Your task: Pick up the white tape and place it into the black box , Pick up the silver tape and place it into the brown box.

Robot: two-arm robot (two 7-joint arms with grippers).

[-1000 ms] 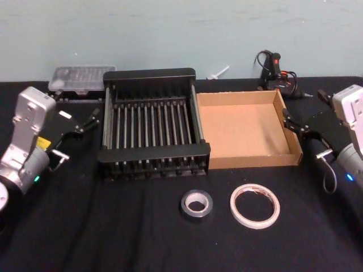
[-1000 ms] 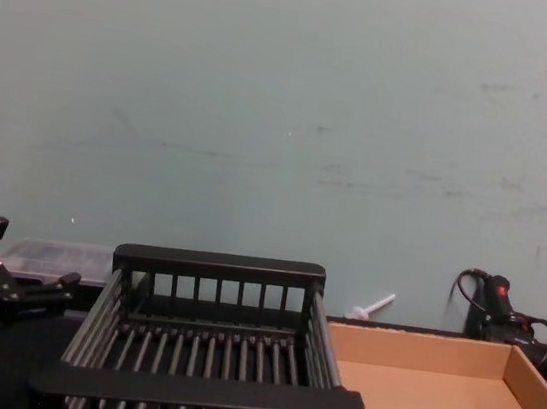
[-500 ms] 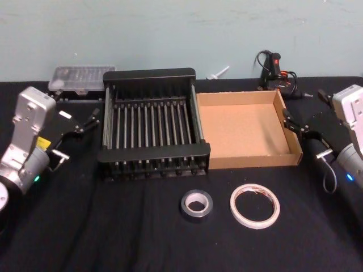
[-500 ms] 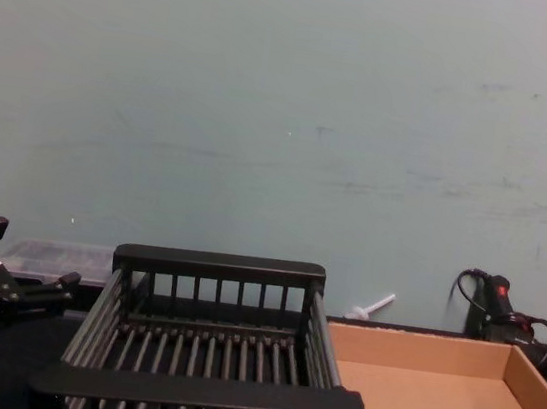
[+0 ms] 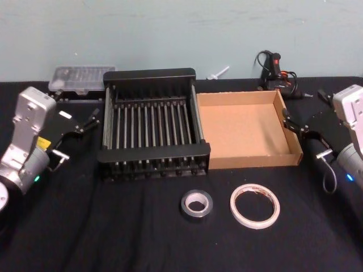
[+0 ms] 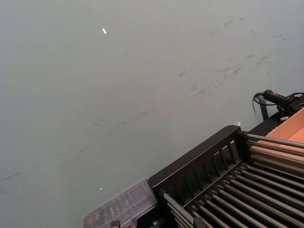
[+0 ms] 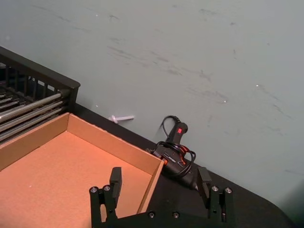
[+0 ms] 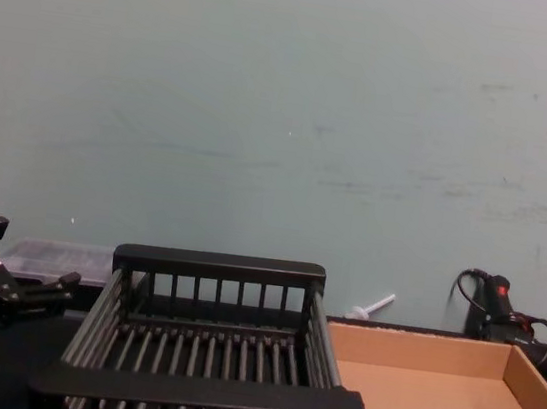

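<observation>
Lying flat, the silver tape [image 5: 196, 204] and white tape [image 5: 254, 205] sit side by side before the black box [image 5: 152, 162] and brown box [image 5: 247, 161]. Left gripper [image 5: 93, 119] and right gripper [image 5: 290, 124] flank the boxes, both spread and holding nothing

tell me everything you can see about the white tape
The white tape is a flat, thin-walled roll with a wide open centre and reddish marks on its inner ring. It lies flat on the black tablecloth, near the front, right of the silver tape and in front of the brown box. Nothing touches it but the cloth.
</observation>
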